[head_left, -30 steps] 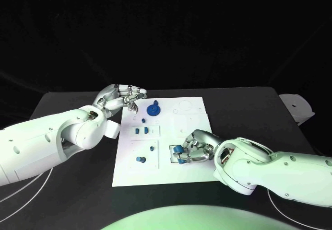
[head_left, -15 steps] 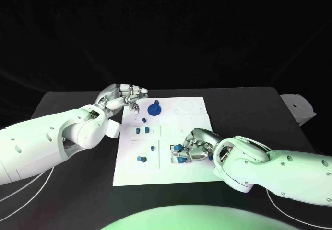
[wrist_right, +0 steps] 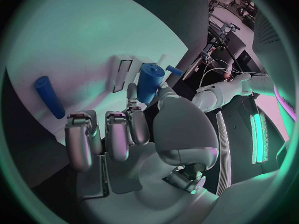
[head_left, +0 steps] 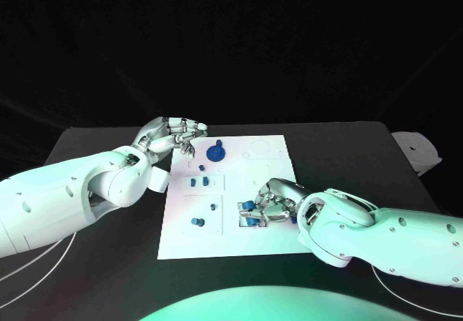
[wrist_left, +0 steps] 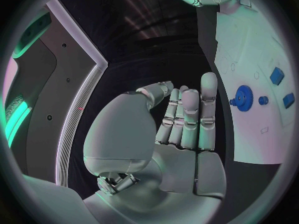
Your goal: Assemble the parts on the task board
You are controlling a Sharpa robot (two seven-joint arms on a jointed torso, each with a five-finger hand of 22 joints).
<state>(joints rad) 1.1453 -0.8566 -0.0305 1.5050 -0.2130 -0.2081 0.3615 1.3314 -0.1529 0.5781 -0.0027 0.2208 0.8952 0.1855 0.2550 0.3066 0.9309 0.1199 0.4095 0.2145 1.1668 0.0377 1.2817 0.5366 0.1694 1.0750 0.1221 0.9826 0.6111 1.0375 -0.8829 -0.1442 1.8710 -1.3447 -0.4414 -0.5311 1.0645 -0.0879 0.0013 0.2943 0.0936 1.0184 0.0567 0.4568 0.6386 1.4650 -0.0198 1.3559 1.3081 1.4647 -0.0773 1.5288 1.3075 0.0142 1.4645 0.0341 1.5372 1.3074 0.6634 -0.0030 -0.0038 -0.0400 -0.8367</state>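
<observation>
The white task board [head_left: 231,234] lies in the middle of the black table. My right hand [head_left: 274,203] hovers over the board's right side and pinches a blue cylinder part [wrist_right: 148,82] between thumb and a finger, next to a white slotted block [wrist_right: 122,74]. A blue peg [wrist_right: 49,96] lies on the board beside the fingers. My left hand [head_left: 176,137] hovers at the board's far left corner, fingers [wrist_left: 187,115] stretched out and holding nothing. A blue gear [head_left: 215,153] stands near it. Two small blue parts [head_left: 198,181] and a blue knob [head_left: 196,221] sit on the board's left half.
A white object [head_left: 417,151] sits at the table's far right edge. Thin cables [head_left: 39,267] trail across the table at the near left. Bare black table [head_left: 338,154] surrounds the board.
My right hand has shifted slightly left over the board with the blue part in its grip. The left hand has stayed in place.
</observation>
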